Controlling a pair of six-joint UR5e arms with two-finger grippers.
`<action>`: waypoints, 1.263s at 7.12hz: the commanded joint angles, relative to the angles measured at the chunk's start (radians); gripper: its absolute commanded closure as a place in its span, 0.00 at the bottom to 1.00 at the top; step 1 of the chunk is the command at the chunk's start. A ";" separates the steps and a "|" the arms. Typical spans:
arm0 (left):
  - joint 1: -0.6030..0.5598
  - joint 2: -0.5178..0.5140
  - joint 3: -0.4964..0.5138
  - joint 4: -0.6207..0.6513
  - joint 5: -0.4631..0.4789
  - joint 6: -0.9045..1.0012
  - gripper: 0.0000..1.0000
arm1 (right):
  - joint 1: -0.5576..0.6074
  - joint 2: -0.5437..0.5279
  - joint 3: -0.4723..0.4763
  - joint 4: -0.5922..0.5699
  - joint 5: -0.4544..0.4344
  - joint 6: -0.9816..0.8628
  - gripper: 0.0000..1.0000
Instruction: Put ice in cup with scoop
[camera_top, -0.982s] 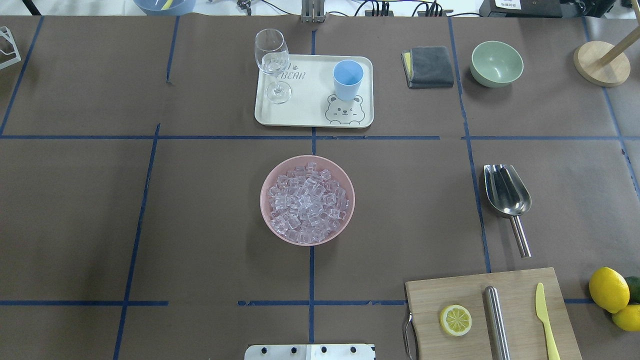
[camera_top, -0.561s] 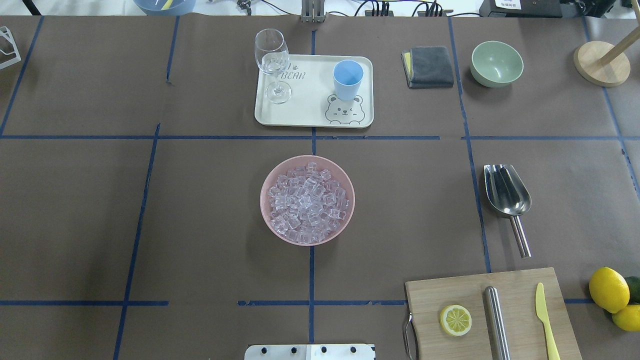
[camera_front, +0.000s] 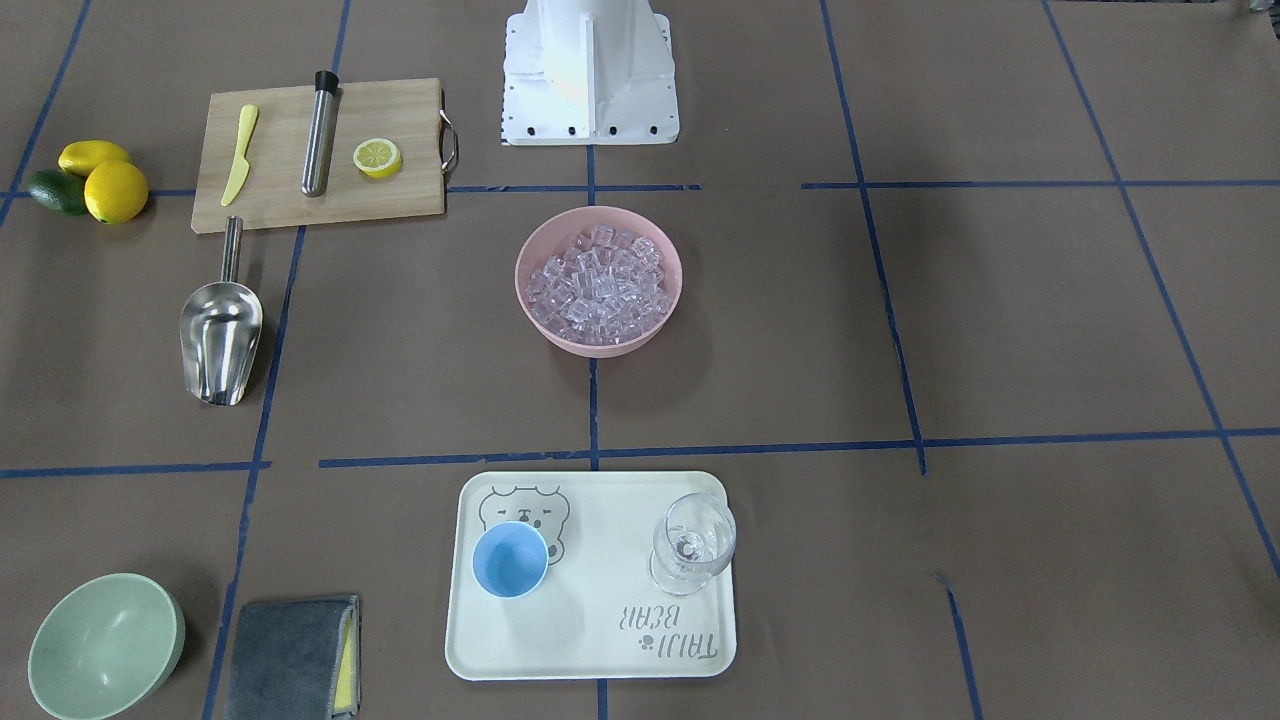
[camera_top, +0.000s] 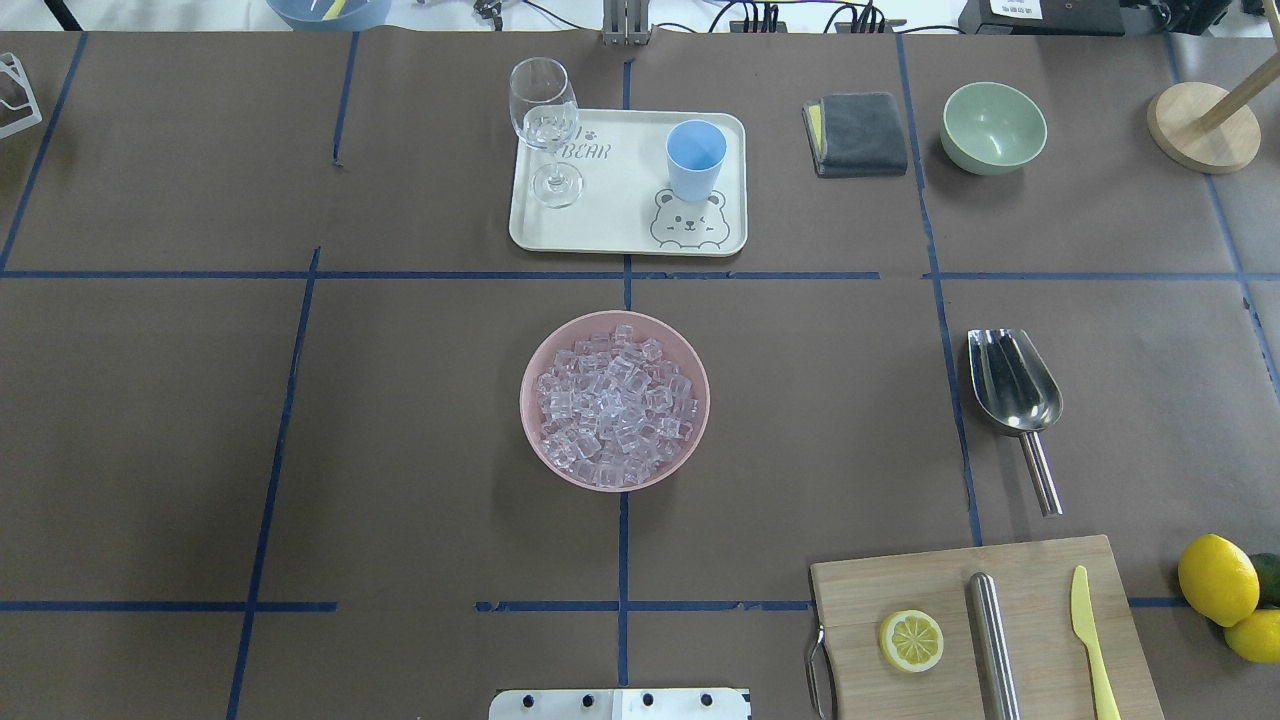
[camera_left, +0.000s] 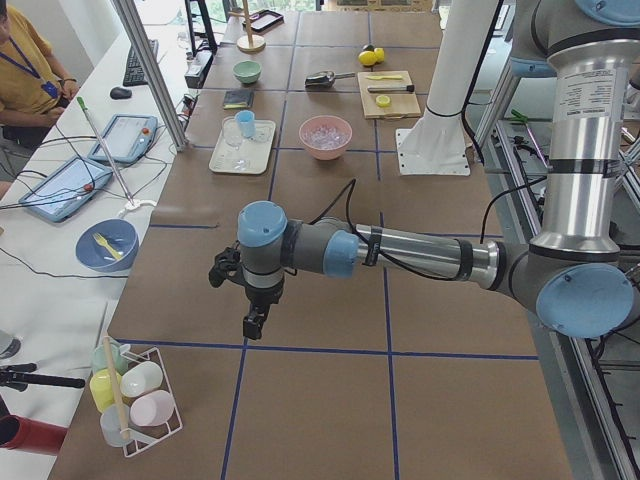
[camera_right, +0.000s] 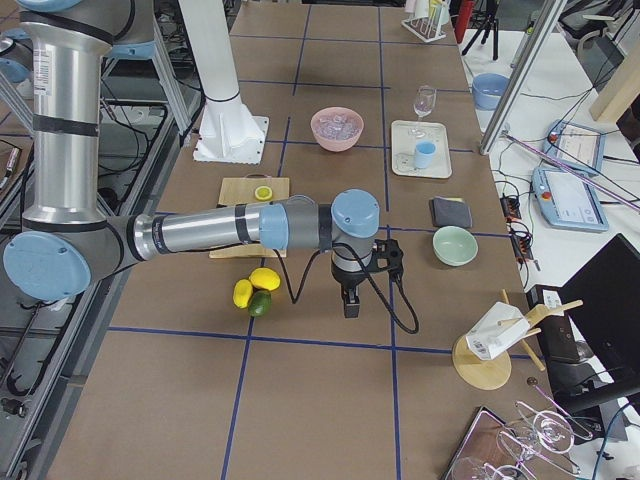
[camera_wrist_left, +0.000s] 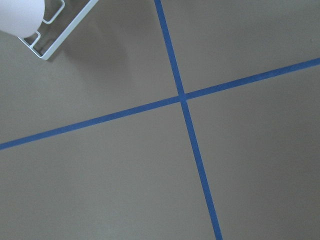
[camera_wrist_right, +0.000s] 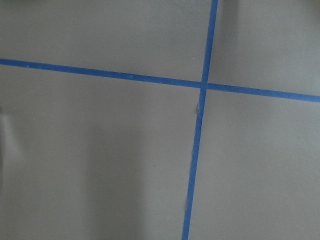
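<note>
Left gripper (camera_left: 254, 326) hangs above bare desk (camera_top: 400, 450) at the robot's left end, well apart from every task item. It shows only in the side view, so I cannot tell whether it is released or clenched. Right gripper (camera_right: 349, 304) hangs above the desk at the right end, near the lemons (camera_right: 255, 285); its state likewise cannot be told. The scoop (camera_top: 1012, 380) lies flat on the desk on the robot's right, trough up and mouth pointing away from the robot. Its handle (camera_top: 1040, 472) points back toward the cutting board (camera_top: 860, 590) without touching it. Ice (camera_top: 614, 408) is heaped in the pink bowl (camera_top: 527, 400) at centre. The cup (camera_top: 695, 160) stands upright on the tray (camera_top: 620, 225) beyond the bowl, well apart from the wine glass (camera_top: 545, 120), and looks empty. Judgement: nothing started; first step is picking up the scoop, and the right arm is nearer. The scoop is rigid polished steel, probably light but slippery. Take it across the round handle about midway, squarely, since a loose hold could let it roll. The cubes are hard and slick and likely to slide or spill. The cup mouth is narrow, so small loads.
</note>
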 joint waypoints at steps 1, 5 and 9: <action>0.001 -0.060 -0.012 -0.009 -0.006 -0.001 0.00 | 0.000 0.009 -0.005 0.000 0.000 0.010 0.00; 0.042 -0.105 0.014 -0.339 -0.076 -0.001 0.00 | -0.008 0.046 -0.006 0.000 0.000 0.015 0.00; 0.246 -0.138 0.020 -0.614 -0.421 -0.002 0.00 | -0.015 0.069 -0.022 -0.001 0.003 0.016 0.00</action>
